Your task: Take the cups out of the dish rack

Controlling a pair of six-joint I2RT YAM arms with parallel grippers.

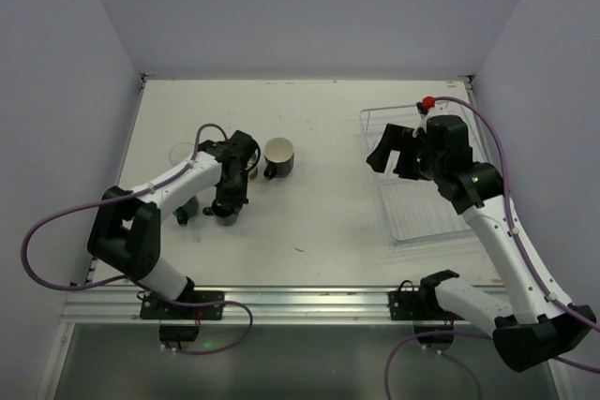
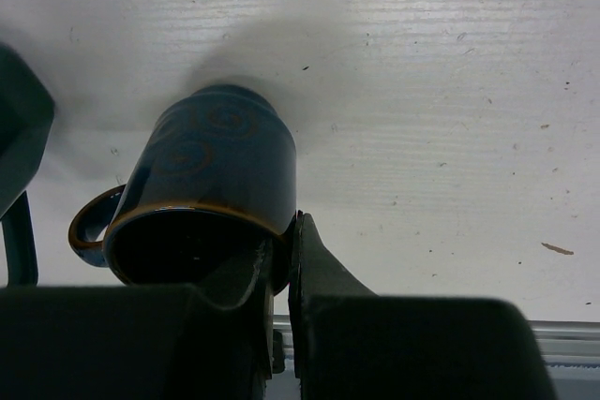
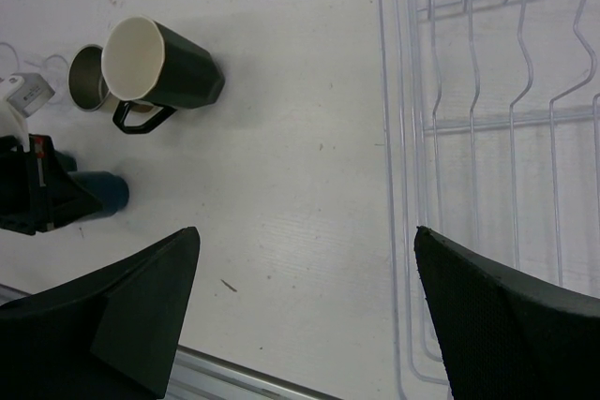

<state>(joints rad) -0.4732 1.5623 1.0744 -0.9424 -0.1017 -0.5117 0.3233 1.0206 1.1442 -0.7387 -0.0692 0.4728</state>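
My left gripper (image 1: 228,201) is shut on the rim of a dark blue handled mug (image 2: 216,166), with one finger inside and one outside. The mug is low over the left part of the table and also shows in the top view (image 1: 226,218). A dark mug with a cream inside (image 1: 278,156) stands near the table's middle, with a small cup (image 3: 86,77) beside it. The white wire dish rack (image 1: 412,222) lies at the right; no cup shows in it. My right gripper (image 1: 394,152) is open and empty above the rack's left edge (image 3: 398,138).
A clear glass (image 1: 179,153) and a dark teal cup (image 1: 184,213) stand left of my left gripper. The teal cup's edge shows in the left wrist view (image 2: 19,128). The table's metal front rail (image 1: 281,302) runs along the near edge.
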